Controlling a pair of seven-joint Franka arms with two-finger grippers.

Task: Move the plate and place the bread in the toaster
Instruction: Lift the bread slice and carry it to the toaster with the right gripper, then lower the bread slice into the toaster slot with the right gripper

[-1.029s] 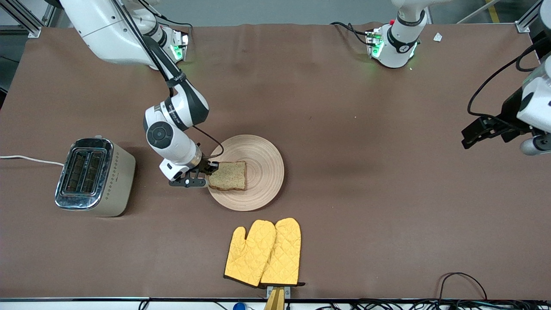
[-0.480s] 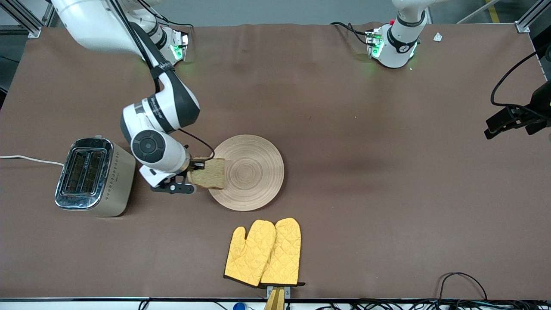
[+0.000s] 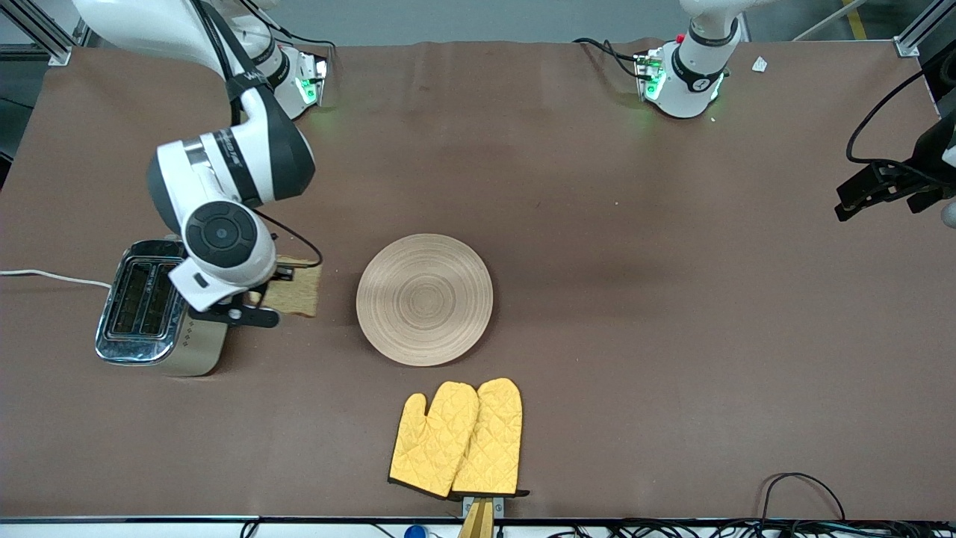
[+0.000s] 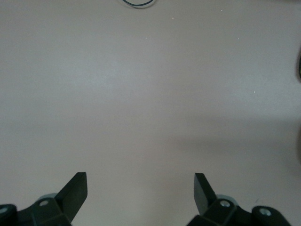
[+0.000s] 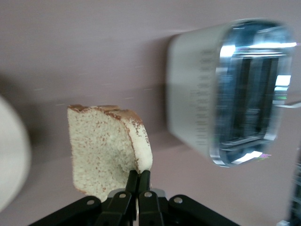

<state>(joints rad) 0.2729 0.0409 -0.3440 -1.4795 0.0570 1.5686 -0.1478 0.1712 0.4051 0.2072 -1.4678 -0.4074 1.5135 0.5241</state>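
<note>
My right gripper is shut on the bread, a brown speckled slice held up in the air over the table between the toaster and the plate. In the right wrist view the bread hangs from the pinched fingers by one edge. The cream toaster with chrome top stands at the right arm's end of the table; it also shows in the right wrist view. The wooden plate lies bare mid-table. My left gripper is open and empty over the left arm's end; the left wrist view shows only bare table.
A pair of yellow oven mitts lies nearer the front camera than the plate. The toaster's white cord runs off the right arm's end of the table. Black cables lie at the front edge.
My right gripper has lifted the bread off the plate and carried it toward the toaster. The plate has stayed in place. The left arm has drawn back toward its end of the table.
</note>
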